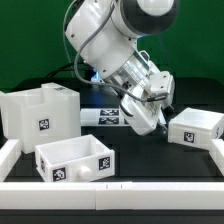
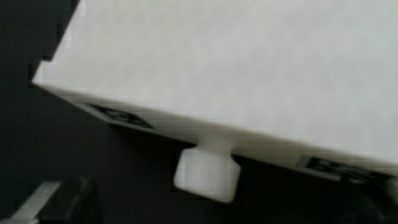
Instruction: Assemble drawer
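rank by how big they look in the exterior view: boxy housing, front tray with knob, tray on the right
1. boxy housing, largest.
2. front tray.
3. right tray, looks smallest, but it lies farther from the camera than the front tray, so those two may really be alike.

Even bright light; the wrist view's drawer (image 2: pixel 231 80) is blurred.

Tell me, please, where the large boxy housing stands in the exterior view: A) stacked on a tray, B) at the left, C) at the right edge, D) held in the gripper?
B: the housing stands at the exterior view's left, with the knobbed tray nearer the camera on its right.
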`<control>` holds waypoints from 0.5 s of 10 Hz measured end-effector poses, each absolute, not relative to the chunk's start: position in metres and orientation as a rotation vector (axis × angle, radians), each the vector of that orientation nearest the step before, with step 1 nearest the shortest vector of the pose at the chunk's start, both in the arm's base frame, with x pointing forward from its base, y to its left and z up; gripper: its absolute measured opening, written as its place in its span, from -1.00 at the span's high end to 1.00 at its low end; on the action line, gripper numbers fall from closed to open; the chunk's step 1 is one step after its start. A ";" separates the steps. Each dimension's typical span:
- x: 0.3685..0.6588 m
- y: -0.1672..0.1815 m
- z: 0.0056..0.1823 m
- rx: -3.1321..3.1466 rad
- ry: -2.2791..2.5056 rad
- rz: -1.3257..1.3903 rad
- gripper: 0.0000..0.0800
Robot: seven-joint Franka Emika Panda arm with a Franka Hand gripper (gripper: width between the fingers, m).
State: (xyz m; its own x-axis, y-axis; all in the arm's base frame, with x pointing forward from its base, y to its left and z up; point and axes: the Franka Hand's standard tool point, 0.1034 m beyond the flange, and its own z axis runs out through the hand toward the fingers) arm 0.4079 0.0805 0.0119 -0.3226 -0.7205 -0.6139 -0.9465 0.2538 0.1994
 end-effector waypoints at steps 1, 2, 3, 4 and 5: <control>0.408 0.081 0.012 -1.496 2.155 0.779 -0.62; 0.408 0.081 0.012 -1.496 2.155 0.778 -0.62; 0.408 0.080 0.012 -1.494 2.156 0.778 -0.62; 0.408 0.080 0.012 -1.494 2.157 0.778 -0.62; 0.408 0.080 0.012 -1.494 2.157 0.778 -0.62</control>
State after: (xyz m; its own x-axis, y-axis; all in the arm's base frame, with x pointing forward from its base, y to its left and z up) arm 0.4081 0.0797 0.0119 -0.3472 -0.7136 -0.6085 -0.9377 0.2732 0.2146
